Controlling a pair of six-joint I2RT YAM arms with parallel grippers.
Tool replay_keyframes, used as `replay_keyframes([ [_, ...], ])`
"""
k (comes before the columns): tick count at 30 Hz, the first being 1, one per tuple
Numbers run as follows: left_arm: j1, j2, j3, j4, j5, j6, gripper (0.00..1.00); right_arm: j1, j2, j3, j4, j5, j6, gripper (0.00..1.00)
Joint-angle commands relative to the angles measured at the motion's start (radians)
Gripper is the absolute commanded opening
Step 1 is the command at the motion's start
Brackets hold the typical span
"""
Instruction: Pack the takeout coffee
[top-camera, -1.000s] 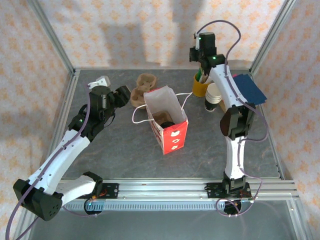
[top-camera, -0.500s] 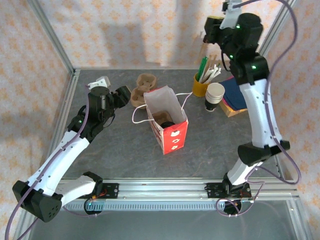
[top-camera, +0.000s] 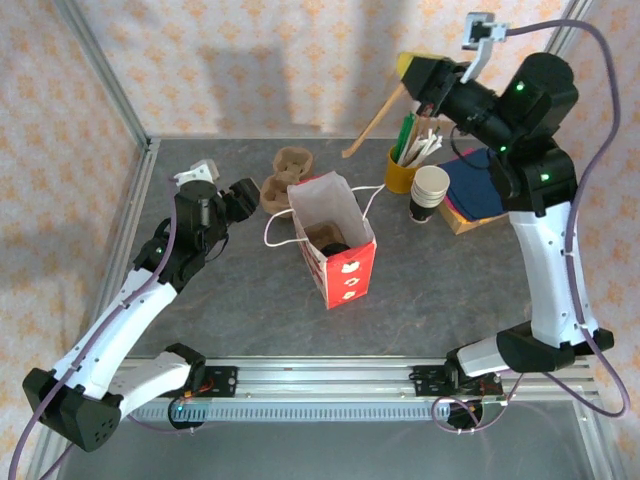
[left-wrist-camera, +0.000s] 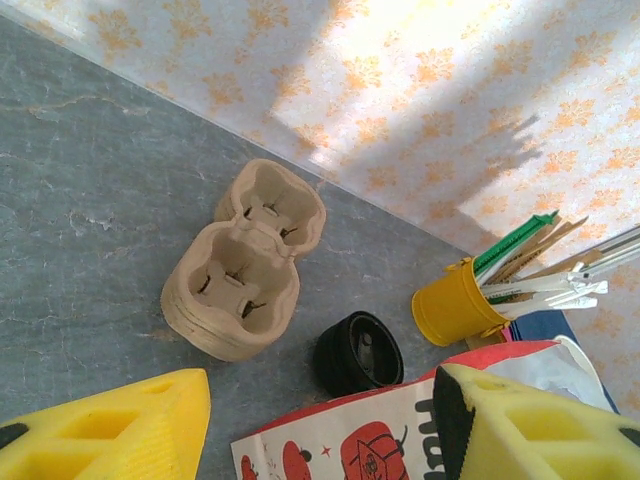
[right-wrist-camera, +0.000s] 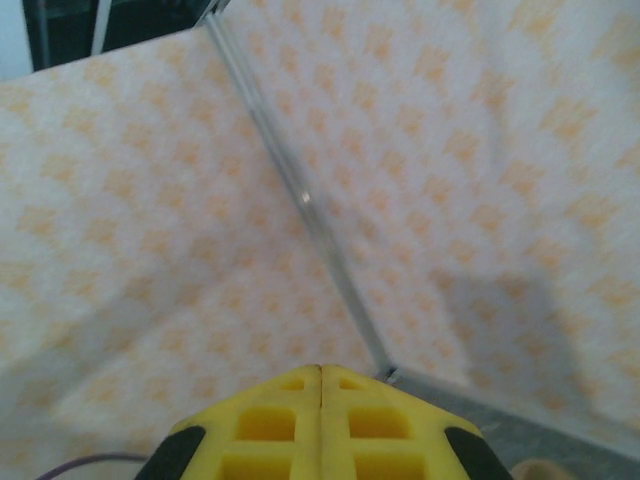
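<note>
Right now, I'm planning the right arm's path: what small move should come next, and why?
Probably swing the right hand, shut on a wooden stirrer and raised beyond the yellow cup, toward the open paper bag: the stirrer is clear of the cup, and the bag stands upright with its mouth open.

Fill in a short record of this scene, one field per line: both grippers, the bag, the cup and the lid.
left gripper: open, empty, near the carrier
right gripper: shut on a stirrer, high above the yellow cup
bag: upright, top open, mid-table
cup: upright, no lid on it, beside the yellow cup
lid: on the table, between carrier and bag
</note>
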Motion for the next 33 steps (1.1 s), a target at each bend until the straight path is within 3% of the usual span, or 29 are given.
replay_keyframes([
  [1,0.012,-0.021,-0.008,0.038,0.009,-0.013,0.63,0.076,-0.046,-0.082,0.034,-0.037,0.021,0.0],
  [11,0.012,-0.008,-0.032,0.067,0.02,-0.022,0.63,0.258,-0.106,-0.378,0.032,0.181,-0.083,0.0],
  [17,0.013,0.001,-0.041,0.076,0.028,-0.024,0.63,0.3,-0.112,-0.512,0.109,0.243,-0.106,0.0],
  [21,0.012,0.006,-0.052,0.092,0.032,-0.025,0.63,0.305,-0.087,-0.512,0.115,0.24,-0.106,0.0],
  [22,0.012,0.011,-0.05,0.092,0.034,-0.025,0.63,0.305,-0.084,-0.505,0.113,0.237,-0.108,0.05],
  [26,0.012,0.02,-0.049,0.091,0.037,-0.026,0.63,0.305,-0.079,-0.436,0.069,0.285,-0.128,0.47],
  [30,0.012,0.025,-0.049,0.097,0.038,-0.025,0.63,0.303,-0.08,-0.349,0.016,0.402,-0.176,0.63],
  [33,0.012,0.028,-0.049,0.098,0.039,-0.024,0.63,0.28,-0.083,-0.311,-0.014,0.533,-0.204,0.68],
])
